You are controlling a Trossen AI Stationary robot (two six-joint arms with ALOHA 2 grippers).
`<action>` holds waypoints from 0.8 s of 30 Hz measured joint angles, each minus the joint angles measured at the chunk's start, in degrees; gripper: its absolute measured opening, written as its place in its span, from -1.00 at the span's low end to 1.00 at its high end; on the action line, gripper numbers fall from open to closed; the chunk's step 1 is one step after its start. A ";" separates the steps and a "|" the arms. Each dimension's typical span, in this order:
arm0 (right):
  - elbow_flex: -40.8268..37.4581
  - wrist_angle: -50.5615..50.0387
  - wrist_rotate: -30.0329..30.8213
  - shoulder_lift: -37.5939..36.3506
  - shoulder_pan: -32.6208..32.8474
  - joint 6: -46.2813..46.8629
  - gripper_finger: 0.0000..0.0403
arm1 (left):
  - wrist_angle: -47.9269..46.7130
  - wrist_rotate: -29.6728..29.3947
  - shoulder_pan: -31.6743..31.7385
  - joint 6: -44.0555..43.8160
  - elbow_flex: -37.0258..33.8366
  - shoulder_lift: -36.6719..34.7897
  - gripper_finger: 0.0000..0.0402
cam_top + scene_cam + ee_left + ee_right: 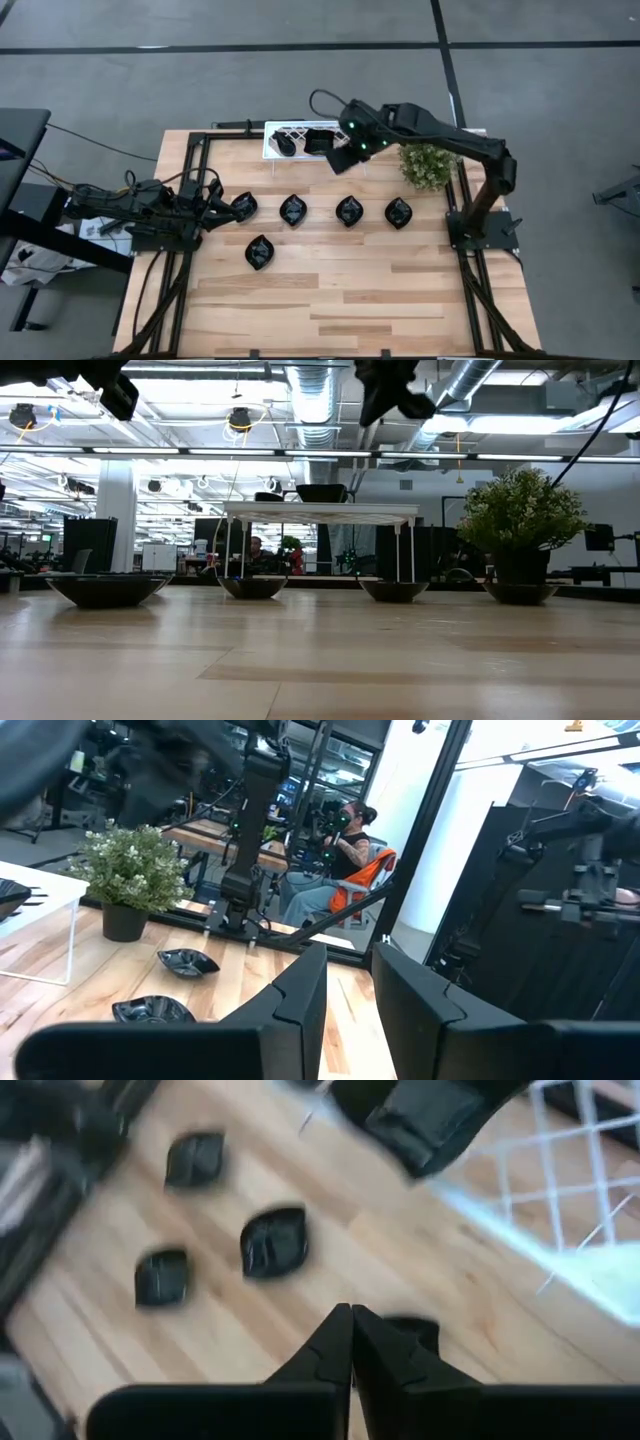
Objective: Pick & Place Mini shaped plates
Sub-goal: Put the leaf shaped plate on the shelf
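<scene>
Five glossy black mini plates lie on the wooden table: a row of four (243,207), (292,210), (349,210), (399,212) and one nearer (260,251). Two more (287,143), (318,140) sit on the white lattice rack (275,152) at the far edge. My right gripper (340,155) hangs in the air by the rack's near right corner, above the row, its fingers shut (350,1318) and holding nothing. My left gripper (215,203) waits at the table's left edge beside the leftmost plate, fingers a little apart (350,985).
A potted plant (427,165) stands at the far right, just beyond the rightmost plate. The rack stands on thin legs (400,550), with a dish on top (322,492). Bare wood lies toward the near edge (340,300). A person sits in the room beyond the table (350,845).
</scene>
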 joint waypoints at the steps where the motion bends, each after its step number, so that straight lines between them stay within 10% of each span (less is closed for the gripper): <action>1: 0.00 -1.14 -0.02 -0.44 0.92 -1.10 -0.98 | 0.00 0.02 0.00 0.00 0.00 -0.01 -0.57; 24: -7.32 -5.17 9.05 -12.93 9.68 -12.78 -1.00 | 0.84 -0.02 0.02 0.00 0.00 -0.01 -0.57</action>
